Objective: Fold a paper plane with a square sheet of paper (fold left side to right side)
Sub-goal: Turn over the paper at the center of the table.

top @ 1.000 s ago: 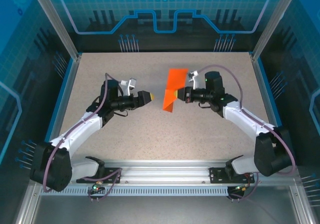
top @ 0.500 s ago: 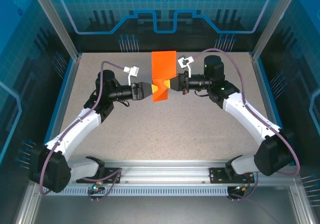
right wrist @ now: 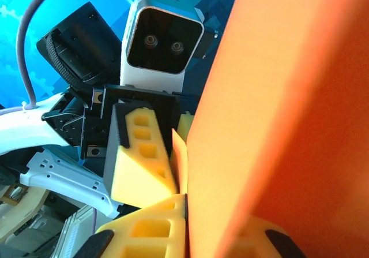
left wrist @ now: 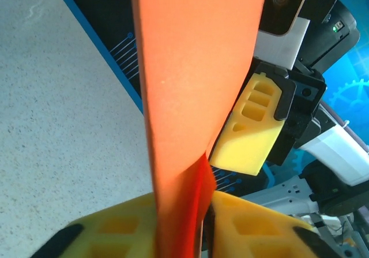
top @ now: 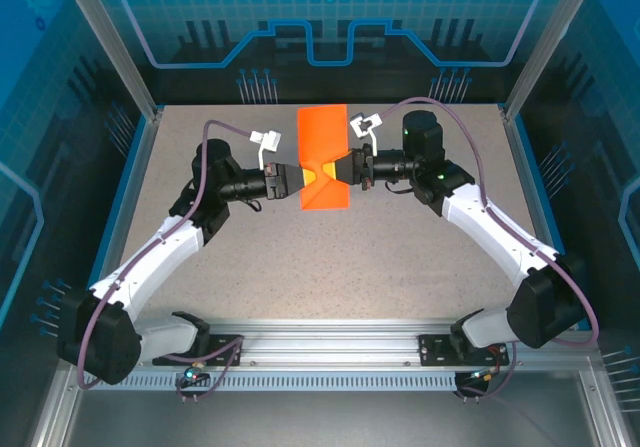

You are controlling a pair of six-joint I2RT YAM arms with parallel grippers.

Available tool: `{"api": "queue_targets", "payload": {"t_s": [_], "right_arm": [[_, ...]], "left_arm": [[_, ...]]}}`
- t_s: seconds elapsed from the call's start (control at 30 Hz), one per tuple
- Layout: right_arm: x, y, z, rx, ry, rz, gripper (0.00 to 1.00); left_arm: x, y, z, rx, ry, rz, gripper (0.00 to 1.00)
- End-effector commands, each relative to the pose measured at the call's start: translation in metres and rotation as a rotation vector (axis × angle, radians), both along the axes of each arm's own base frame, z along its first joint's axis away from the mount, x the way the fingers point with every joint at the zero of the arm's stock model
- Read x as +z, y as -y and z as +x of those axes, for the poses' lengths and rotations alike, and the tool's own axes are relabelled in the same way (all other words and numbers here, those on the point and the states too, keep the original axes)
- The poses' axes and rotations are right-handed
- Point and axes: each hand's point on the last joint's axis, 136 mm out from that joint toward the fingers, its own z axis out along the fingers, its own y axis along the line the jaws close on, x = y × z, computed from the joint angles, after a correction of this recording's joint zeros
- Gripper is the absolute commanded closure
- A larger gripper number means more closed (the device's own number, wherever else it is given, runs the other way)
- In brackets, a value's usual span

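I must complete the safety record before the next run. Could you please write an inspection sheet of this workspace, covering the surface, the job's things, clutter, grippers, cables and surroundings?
Surface: speckled beige table, no marks seen.
Job's things: square sheet of paper, bright orange, bent across its middle, held by the right gripper.
Clutter: nothing seen.
Grippers: left gripper closing on the sheet from the left; right gripper shut on it from the right; their yellow pads almost meet.
Cables: purple cable arches over the right arm, apart from the paper.
Surroundings: blue panels on the walls; metal rail along the near edge.
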Motion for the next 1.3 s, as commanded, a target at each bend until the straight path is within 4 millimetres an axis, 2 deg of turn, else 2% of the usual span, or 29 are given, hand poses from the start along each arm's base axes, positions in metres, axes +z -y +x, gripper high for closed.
{"api": "queue_targets", "payload": {"t_s": [0.0, 0.13, 0.17, 0.33, 0.43, 0.5, 0.57, 0.7, 0.77, 0.87, 0.97, 1.1, 1.27], "right_arm": [[-0.005, 0.001, 0.001, -0.015, -0.018, -0.007, 0.87], [-0.023, 0.013, 0.009, -0.087, -0.054, -0.067, 0.77], [-0.029, 0.018, 0.011, -0.114, -0.065, -0.091, 0.72], [-0.074, 0.060, 0.026, -0.320, -0.158, -0.261, 0.53], [-0.108, 0.096, 0.033, -0.470, -0.244, -0.377, 0.43], [-0.137, 0.127, 0.035, -0.596, -0.317, -0.496, 0.39], [-0.164, 0.158, 0.030, -0.700, -0.382, -0.638, 0.37], [-0.208, 0.208, 0.016, -0.830, -0.454, -0.902, 0.22], [-0.224, 0.219, 0.010, -0.838, -0.479, -0.973, 0.20], [-0.235, 0.219, 0.006, -0.835, -0.508, -0.979, 0.17], [-0.235, 0.214, 0.006, -0.837, -0.510, -0.926, 0.16], [-0.234, 0.217, 0.005, -0.860, -0.507, -0.919, 0.14], [-0.234, 0.223, 0.001, -0.885, -0.506, -0.926, 0.13]], "left_arm": [[0.011, 0.000, -0.004, 0.000, 0.051, 0.005, 0.86], [-0.002, -0.003, -0.002, 0.026, 0.022, 0.051, 0.93], [-0.007, -0.004, -0.002, 0.036, 0.012, 0.069, 0.93], [-0.046, -0.013, -0.001, 0.096, -0.053, 0.233, 0.95], [-0.073, -0.018, -0.007, 0.119, -0.080, 0.380, 0.95], [-0.092, -0.021, -0.012, 0.132, -0.097, 0.501, 0.95], [-0.109, -0.024, -0.016, 0.143, -0.121, 0.612, 0.96], [-0.140, -0.028, -0.023, 0.164, -0.152, 0.857, 0.99], [-0.153, -0.030, -0.025, 0.185, -0.159, 0.981, 1.00], [-0.170, -0.033, -0.026, 0.215, -0.172, 1.173, 1.00], [-0.182, -0.039, -0.026, 0.275, -0.199, 1.365, 1.00], [-0.190, -0.052, -0.023, 0.395, -0.229, 1.590, 1.00], [-0.214, -0.053, -0.024, 0.449, -0.294, 1.766, 1.00]]}}
